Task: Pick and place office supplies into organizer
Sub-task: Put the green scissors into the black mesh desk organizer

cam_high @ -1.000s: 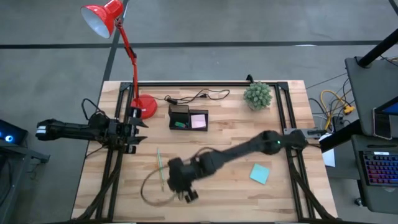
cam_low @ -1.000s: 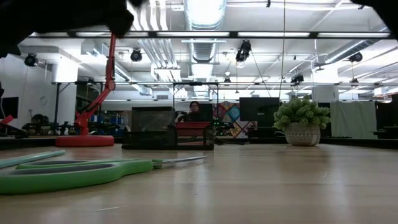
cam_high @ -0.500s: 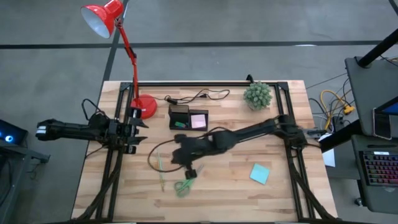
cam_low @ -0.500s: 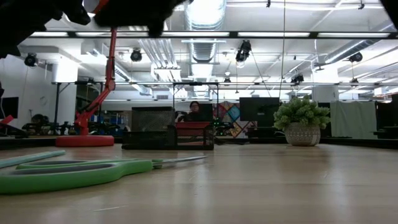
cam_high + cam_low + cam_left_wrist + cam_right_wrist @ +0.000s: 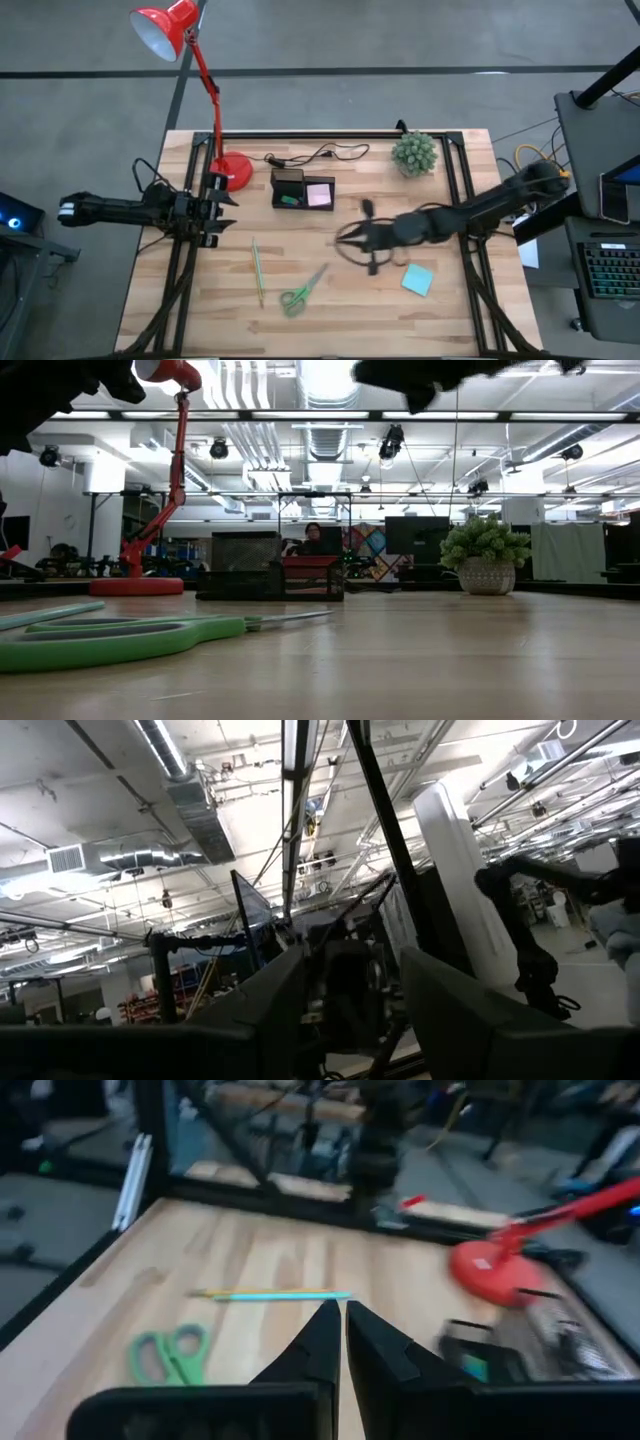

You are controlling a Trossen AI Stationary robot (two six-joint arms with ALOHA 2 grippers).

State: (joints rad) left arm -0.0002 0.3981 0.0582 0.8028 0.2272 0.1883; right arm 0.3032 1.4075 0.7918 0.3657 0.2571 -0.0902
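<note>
- Right gripper [image 5: 352,238] over the middle of the wooden surface [image 5: 450,320], arm reaching in from the right edge. In the right wrist view its fingers [image 5: 322,1342] are pressed together, nothing between them.
- Left gripper [image 5: 222,212] at the left edge of the surface, just beside the red lamp's base [image 5: 235,171]. Left wrist view points up at the ceiling; its fingers [image 5: 445,1005] stand spread, empty.
- Green-handled scissors [image 5: 300,292] lie flat toward the front of the surface, blades pointing toward the middle. In the low view they lie close to the camera at left.
- Thin green pencil [image 5: 257,271] lies left of the scissors, near but apart from them.
- Teal sticky pad [image 5: 418,279] lies alone on the right part of the surface, near the right gripper, not touched.
- Black organizer [image 5: 303,188] sits toward the back, right of the lamp base. Pink sticky pad [image 5: 320,194] lies in its right compartment; a small green piece [image 5: 289,200] in the left one.
- Potted plant [image 5: 415,153] at back right; black cable [image 5: 318,154] behind the organizer.
</note>
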